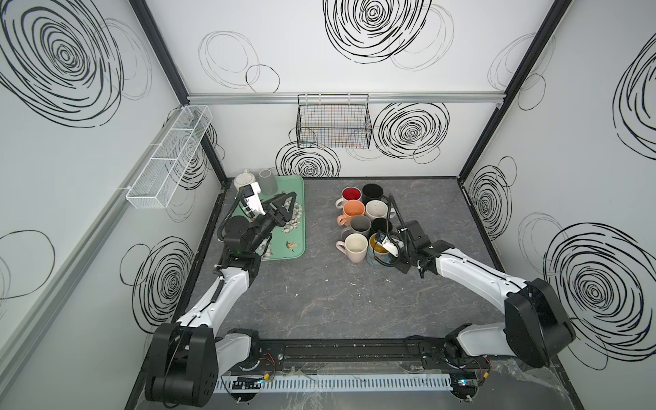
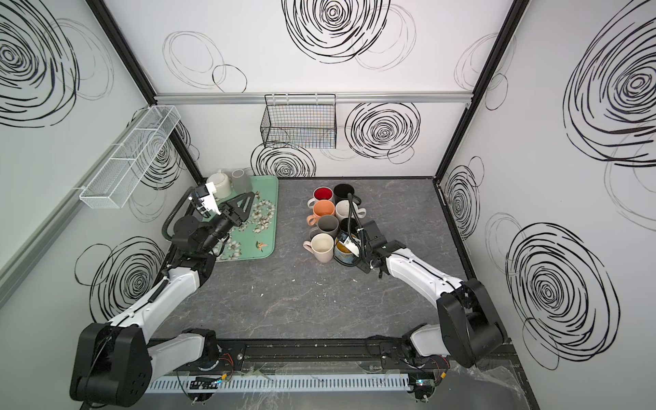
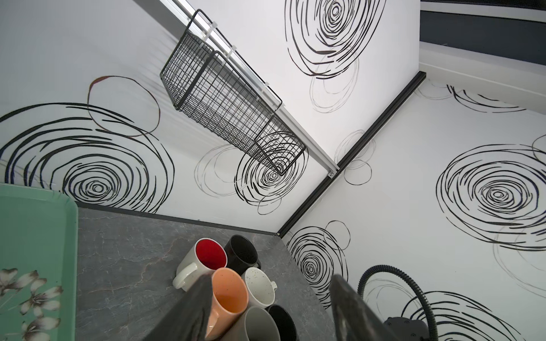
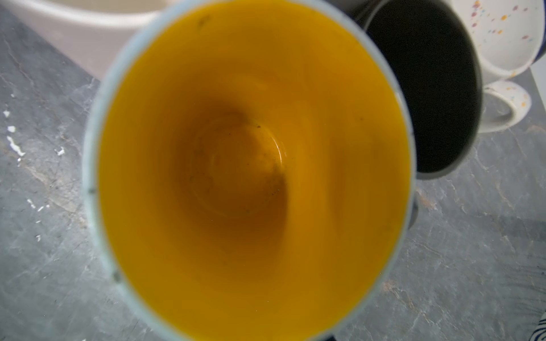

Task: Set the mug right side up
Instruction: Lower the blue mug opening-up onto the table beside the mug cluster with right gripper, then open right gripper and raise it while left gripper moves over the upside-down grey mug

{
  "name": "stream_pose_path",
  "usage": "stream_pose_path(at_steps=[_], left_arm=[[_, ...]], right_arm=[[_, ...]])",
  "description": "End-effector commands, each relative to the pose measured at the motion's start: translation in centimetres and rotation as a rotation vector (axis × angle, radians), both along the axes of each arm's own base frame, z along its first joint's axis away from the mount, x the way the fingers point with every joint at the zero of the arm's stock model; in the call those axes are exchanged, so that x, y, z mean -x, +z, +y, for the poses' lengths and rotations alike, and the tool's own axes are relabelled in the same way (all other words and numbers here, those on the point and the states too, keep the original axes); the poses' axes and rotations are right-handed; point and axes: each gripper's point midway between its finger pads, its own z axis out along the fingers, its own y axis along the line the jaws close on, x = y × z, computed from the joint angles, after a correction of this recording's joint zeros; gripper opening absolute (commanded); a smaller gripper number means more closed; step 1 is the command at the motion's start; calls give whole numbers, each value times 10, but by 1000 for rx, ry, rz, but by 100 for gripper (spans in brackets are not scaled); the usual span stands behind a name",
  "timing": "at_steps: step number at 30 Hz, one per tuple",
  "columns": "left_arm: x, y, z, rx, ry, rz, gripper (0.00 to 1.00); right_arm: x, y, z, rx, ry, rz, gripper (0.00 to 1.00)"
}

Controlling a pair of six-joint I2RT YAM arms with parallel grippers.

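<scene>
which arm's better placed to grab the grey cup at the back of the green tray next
Left. Its claw hangs over the green tray, close to the grey cup; the right claw is across the table at the yellow-lined mug.

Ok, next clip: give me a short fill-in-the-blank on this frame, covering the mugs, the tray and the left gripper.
1. The mug filling the right wrist view is ___ inside.
2. In both top views, ___ mugs stand open side up in the cluster on the table.
3. The left gripper, jaws open and empty, hangs over the green ___.
4. The wire basket on the back wall is ___ in colour.
Missing words: yellow; eight; tray; black.
</scene>
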Motion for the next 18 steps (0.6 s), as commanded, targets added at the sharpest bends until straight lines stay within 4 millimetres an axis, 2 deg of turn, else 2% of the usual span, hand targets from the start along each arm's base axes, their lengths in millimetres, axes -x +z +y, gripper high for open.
stream_pose_path(at_steps=[1,4,7,9,12,15,18], left_arm=[[2,4,9,-35,35,-21,67],[-1,6,17,-69,63,-5,68],[-7,10,30,-103,104,16,70],[-14,14,45,-118,154,40,71],[-29,8,72,-176,248,146,72],[-51,-7,104,-276,370,286,72],[-75,-22,135,-401,497,418,72]], right_arm=[[-19,15,5,-10,1,-91,42],[-15,23,2,-6,7,-104,60],[-7,37,-3,-13,16,-123,69],[0,48,-3,-33,28,-128,72],[8,65,2,-83,50,-137,74],[13,87,11,-174,69,-168,76],[10,115,22,-286,54,-227,80]])
